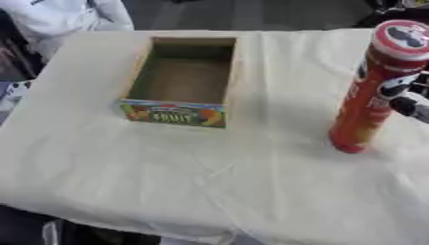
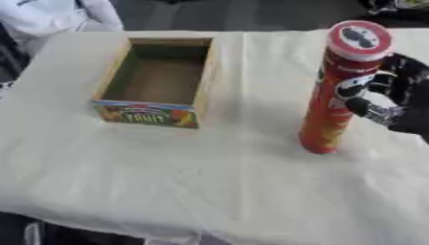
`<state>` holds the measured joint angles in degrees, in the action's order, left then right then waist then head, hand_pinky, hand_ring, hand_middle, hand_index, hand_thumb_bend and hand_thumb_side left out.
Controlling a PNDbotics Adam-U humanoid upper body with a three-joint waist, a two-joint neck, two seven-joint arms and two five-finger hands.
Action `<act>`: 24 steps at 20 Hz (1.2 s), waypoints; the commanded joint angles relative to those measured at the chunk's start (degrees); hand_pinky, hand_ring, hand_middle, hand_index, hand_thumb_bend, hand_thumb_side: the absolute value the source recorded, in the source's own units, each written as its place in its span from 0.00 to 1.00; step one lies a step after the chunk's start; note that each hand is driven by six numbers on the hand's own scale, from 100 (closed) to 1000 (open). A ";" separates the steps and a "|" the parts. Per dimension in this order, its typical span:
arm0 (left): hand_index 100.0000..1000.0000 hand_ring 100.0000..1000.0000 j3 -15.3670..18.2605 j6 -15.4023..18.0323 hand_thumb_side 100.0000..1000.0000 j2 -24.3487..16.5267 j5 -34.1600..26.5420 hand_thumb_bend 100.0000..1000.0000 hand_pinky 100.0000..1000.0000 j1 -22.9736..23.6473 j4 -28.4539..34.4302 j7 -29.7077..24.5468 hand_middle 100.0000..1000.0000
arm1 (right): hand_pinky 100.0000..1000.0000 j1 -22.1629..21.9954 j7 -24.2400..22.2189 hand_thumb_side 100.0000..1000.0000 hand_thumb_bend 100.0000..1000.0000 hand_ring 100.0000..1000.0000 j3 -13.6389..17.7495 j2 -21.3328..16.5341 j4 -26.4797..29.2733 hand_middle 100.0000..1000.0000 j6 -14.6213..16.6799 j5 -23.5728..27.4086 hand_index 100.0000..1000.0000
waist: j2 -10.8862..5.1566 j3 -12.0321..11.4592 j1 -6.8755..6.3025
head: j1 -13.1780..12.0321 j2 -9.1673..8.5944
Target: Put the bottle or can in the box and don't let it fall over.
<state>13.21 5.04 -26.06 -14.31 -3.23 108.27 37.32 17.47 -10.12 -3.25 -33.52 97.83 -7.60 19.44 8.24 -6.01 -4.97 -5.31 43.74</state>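
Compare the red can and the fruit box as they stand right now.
The red can is a tall, narrow cylinder; the fruit box is low, wide and rectangular. The can is capped by a lid; the box is open on top and empty. The right hand is at the can's side, fingers curling toward it; nothing touches the box. The can stands right of the box, apart from it. Both rest upright on the cloth-covered table.
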 commanded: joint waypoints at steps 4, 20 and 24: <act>0.79 0.68 0.13 0.11 0.54 -0.82 0.15 0.65 0.63 -0.60 1.30 -0.30 0.66 | 0.92 1.59 -0.54 0.07 0.56 0.83 -0.17 -0.52 -0.35 0.81 0.37 0.36 0.91 | -0.15 -0.52 0.37 | 2.55 0.34; 0.78 0.67 -0.22 0.16 0.54 -0.45 -0.18 0.65 0.62 -1.14 1.63 -0.85 0.66 | 0.89 6.28 -0.34 0.08 0.63 0.80 -2.21 2.26 -5.03 0.78 0.08 -1.58 0.87 | 0.49 -1.59 0.12 | 7.22 -0.47; 0.78 0.68 -0.36 0.09 0.54 -0.31 -0.27 0.64 0.62 -1.34 1.76 -0.88 0.66 | 0.88 7.60 -0.91 0.08 0.63 0.79 -3.03 2.87 -6.03 0.80 0.14 -1.41 0.87 | 0.80 -1.93 0.03 | 7.24 -0.91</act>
<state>12.72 5.15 -25.54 -14.54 -4.07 108.96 36.66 24.05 -10.91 -6.33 -30.22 91.57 -7.56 18.32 9.59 -7.91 -5.01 1.74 43.53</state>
